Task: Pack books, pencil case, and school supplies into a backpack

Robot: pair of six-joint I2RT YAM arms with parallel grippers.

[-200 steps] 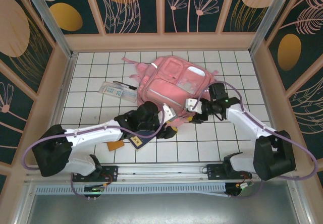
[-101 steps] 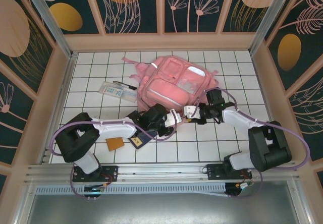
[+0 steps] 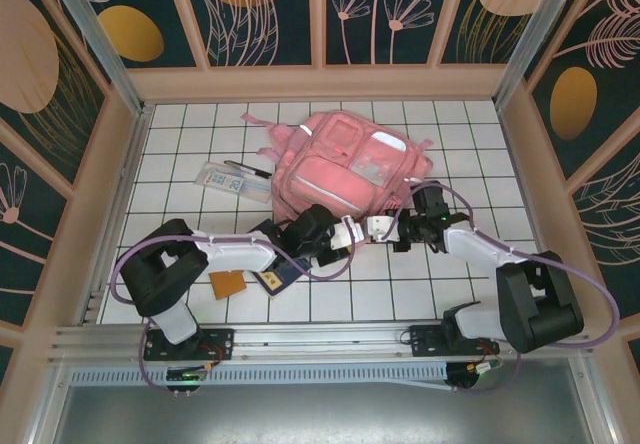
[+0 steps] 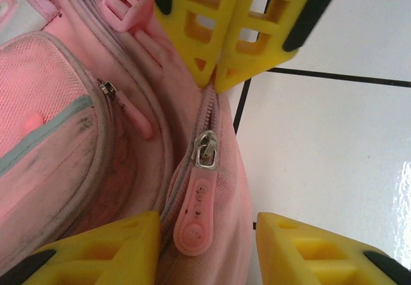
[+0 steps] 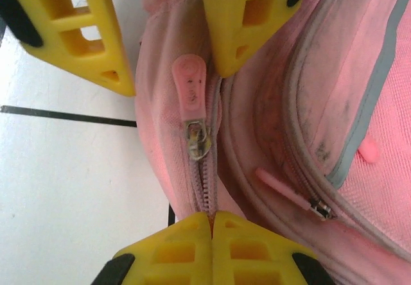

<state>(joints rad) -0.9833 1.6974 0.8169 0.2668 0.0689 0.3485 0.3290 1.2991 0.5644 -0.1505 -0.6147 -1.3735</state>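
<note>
From above, nothing is seen packed: pencil case point(image 3: 232, 181), pens point(image 3: 250, 168), blue book point(image 3: 274, 277) and notebook point(image 3: 228, 285) are left lying near the backpack point(image 3: 345, 159). At the left wrist, the left gripper point(image 4: 207, 250) is spread around the zip pull point(image 4: 194, 217). At the right wrist, the right gripper point(image 5: 212, 241) is pressed together on the zip edge point(image 5: 206, 192).

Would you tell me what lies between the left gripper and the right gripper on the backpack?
The metal zipper slider and its pink pull tab, along the zip of the backpack, as the left wrist view shows.

left claw point(image 3: 345, 236) / right claw point(image 3: 378, 229): backpack point(image 3: 340, 164) near edge | navy book point(image 3: 280, 274): near left claw
</note>
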